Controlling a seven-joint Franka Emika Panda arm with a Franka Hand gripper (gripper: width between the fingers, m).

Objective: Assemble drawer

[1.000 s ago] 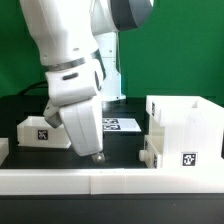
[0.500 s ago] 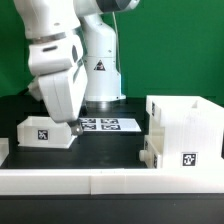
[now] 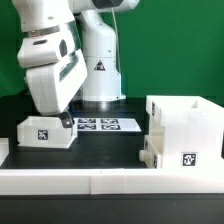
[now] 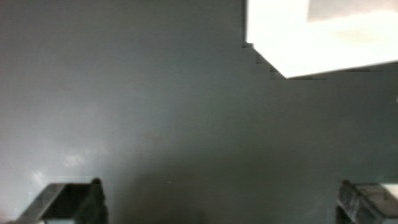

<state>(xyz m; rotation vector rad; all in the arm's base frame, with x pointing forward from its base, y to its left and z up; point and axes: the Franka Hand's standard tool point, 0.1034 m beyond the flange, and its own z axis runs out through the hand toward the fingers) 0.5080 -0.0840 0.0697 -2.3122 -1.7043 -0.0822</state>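
The step in hand looks like the approach to a grasp. The claw (image 3: 64, 120) hangs low over the dark worktop (image 3: 120, 146), just beside the loose tray (image 3: 45, 132) and above its near end, with nothing between the fingers. The wrist view shows both fingertips (image 4: 71, 200) spread wide with only bare worktop between them. A white corner (image 4: 329, 35), most likely that same tray, lies ahead of the claw and off to one side, not yet between the jaws. The box shell (image 3: 186, 118) stands well apart from the claw, towards the exterior view's right. Something low juts out at its foot, but I cannot tell whether that is the second tray already seated. The marker board (image 3: 100, 125) lies flat just beyond the claw, and the long border wall (image 3: 110, 182) runs along the worktop edge on the near side of it. As I judge it, the tray has yet to be picked up, so the drawer is far from done. The next move calls for shifting the claw sideways until one tray wall sits squarely between the spread fingers, then lowering and closing on that thin wall. The claw would need to be squared to the wall first, since a skewed pinch could tip or push the light tray.
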